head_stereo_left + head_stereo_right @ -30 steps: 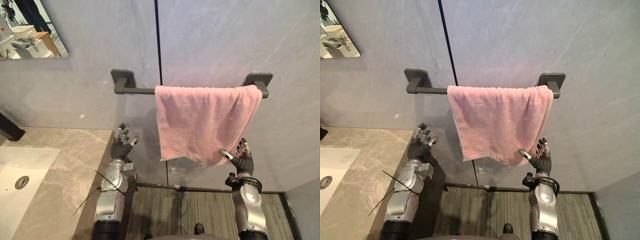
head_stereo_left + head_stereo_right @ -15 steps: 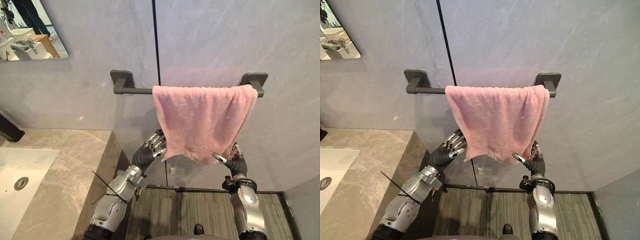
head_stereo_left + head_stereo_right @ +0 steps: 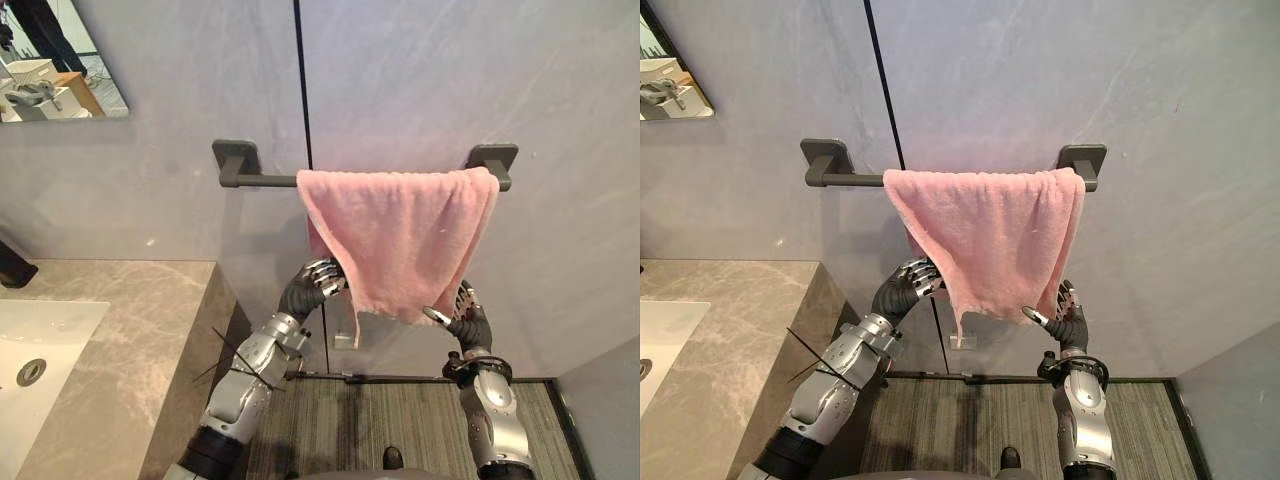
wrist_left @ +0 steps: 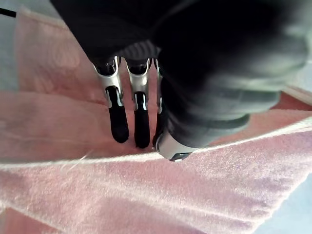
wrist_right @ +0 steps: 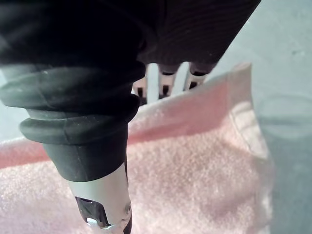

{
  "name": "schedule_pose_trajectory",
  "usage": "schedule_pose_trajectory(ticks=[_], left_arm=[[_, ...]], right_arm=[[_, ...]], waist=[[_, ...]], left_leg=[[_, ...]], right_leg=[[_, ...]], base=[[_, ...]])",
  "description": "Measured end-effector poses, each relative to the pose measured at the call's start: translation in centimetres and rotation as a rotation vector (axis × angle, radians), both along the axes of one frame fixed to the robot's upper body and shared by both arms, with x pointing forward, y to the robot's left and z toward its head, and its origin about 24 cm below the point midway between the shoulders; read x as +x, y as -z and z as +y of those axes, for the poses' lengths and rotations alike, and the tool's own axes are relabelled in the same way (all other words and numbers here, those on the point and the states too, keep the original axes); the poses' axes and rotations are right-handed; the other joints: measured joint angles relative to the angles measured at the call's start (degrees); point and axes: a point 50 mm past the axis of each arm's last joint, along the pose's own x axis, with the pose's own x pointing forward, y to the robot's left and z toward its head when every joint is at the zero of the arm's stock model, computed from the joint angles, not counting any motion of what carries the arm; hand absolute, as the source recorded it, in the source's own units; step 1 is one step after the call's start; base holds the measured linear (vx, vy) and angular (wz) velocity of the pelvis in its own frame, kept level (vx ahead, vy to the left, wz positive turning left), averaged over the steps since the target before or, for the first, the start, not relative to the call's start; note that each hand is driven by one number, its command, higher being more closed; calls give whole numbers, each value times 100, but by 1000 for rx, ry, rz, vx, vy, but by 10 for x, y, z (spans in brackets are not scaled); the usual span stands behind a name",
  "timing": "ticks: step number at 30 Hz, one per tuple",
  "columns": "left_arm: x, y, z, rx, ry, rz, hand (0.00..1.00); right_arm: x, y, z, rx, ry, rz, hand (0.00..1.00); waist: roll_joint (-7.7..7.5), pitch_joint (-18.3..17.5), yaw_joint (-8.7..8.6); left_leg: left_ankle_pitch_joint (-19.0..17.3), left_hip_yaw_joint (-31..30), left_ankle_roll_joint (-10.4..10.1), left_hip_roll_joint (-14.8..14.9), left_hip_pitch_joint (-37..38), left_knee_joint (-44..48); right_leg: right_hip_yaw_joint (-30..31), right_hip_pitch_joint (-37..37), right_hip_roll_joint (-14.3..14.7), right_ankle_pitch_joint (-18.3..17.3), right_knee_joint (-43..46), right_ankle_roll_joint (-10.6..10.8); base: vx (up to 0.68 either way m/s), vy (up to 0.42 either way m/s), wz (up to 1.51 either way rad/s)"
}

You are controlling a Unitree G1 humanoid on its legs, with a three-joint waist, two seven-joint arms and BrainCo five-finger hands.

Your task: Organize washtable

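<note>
left hand (image 3: 306, 290) — fingers and thumb are closing on the pink towel (image 3: 400, 235) edge between them | right hand (image 3: 468, 326) — thumb before towel, fingertips hidden behind it; you cannot tell its grip

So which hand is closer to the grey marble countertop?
Left. The left hand is at the pink towel's lower edge nearest the grey marble countertop; the right hand is at its far corner.
</note>
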Motion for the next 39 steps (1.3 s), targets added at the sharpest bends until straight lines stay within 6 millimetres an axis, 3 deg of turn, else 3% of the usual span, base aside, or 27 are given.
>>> schedule_pose_trajectory(ticks=[5, 12, 28, 29, 34, 39], left_arm=[[8, -8, 16, 57, -165, -61, 100], [13, -17, 24, 209, -331, -142, 100], [7, -21, 58, 183, -546, -144, 100], [6, -20, 59, 181, -557, -136, 0], [1, -12, 63, 127, -544, -96, 0], [-5, -4, 57, -10, -354, -67, 0]], right_arm=[[0, 0, 1, 1, 2, -1, 0], [1, -1, 3, 3, 0, -4, 0], [1, -2, 4, 2, 9, -6, 0], [1, -2, 4, 2, 10, -6, 0], [1, -2, 4, 2, 11, -6, 0], [0, -2, 0, 2, 19, -7, 0]], waist=[[-11, -19, 5], [-17, -110, 10], [1, -153, 30], [1, -153, 37], [4, -153, 48], [27, -151, 51]], left_leg=[[0, 11, 0, 22, 1, -7], [0, 0, 0, 22, 7, -6], [0, 27, 0, 29, 41, -1], [0, 28, 0, 29, 42, -2], [0, 29, 0, 29, 45, -5], [0, 29, 0, 28, 45, -11]], right_leg=[[5, -10, 28, 0, 0, 0], [0, 0, 31, 1, 0, 1], [20, 24, 39, 6, -1, -5], [21, 24, 39, 6, -1, -5], [20, 27, 38, 6, -2, -5], [17, 25, 37, 5, -6, -5]], base=[[0, 0, 0], [-10, -4, 0], [0, 0, 0], [0, 0, 0], [0, 0, 0], [0, 0, 0]])
